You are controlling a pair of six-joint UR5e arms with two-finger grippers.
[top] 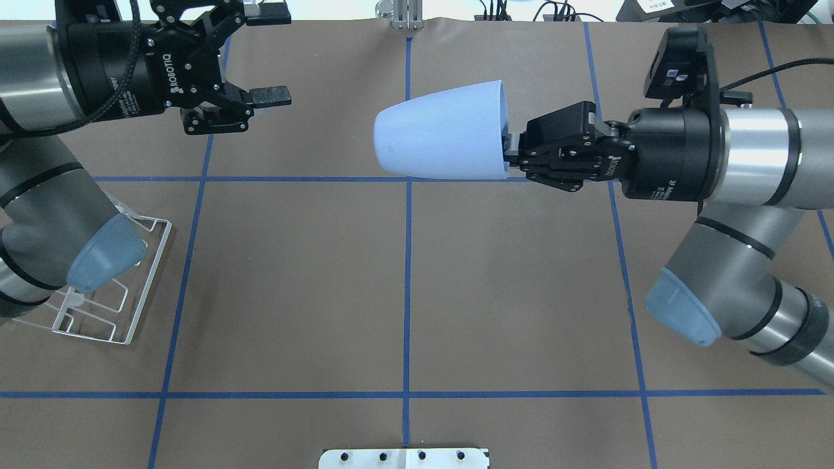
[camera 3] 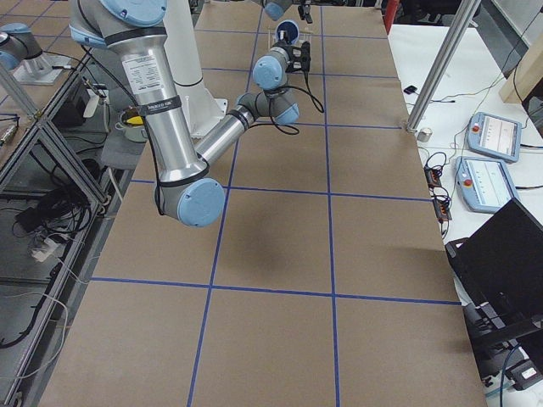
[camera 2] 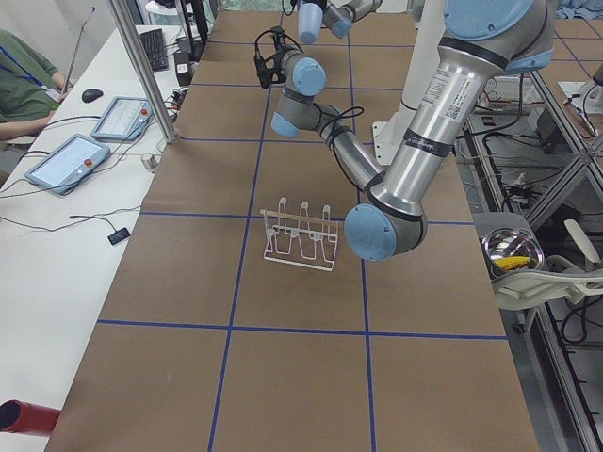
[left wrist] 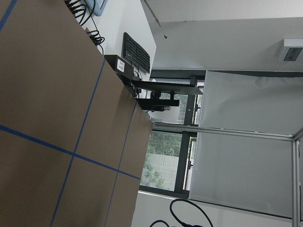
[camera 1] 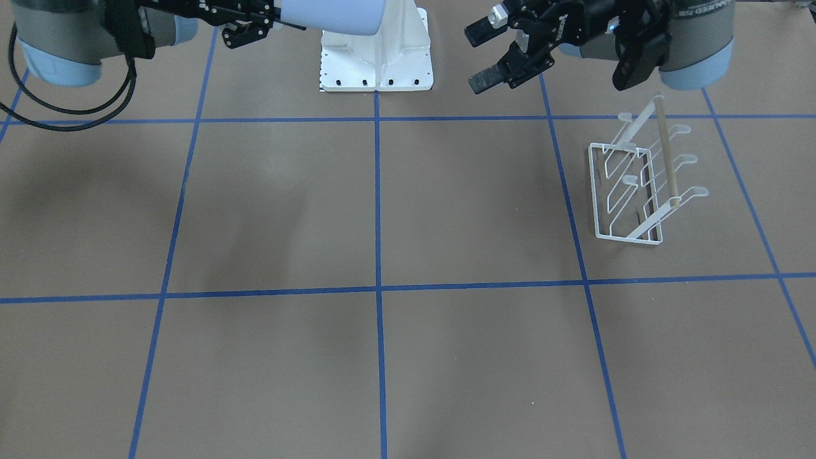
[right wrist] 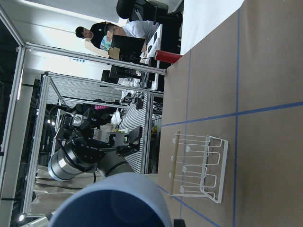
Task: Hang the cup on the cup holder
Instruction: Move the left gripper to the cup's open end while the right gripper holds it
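The pale blue cup (top: 443,138) lies sideways in the air over the table's middle, base pointing to my left arm. My right gripper (top: 511,151) is shut on its rim. The cup also shows at the top of the front-facing view (camera 1: 335,16) and at the bottom of the right wrist view (right wrist: 118,201). My left gripper (top: 268,55) is open and empty, held high and left of the cup, apart from it. The white wire cup holder (camera 1: 667,156) stands on the table on my left side. In the overhead view my left arm's elbow hides part of the holder (top: 151,283).
Blue tape lines divide the brown table into squares. The white robot base plate (camera 1: 376,57) sits at my edge of the table. A black cable (camera 1: 64,108) hangs from my right arm. Desks with tablets (camera 2: 71,160) and an operator stand beyond the far side.
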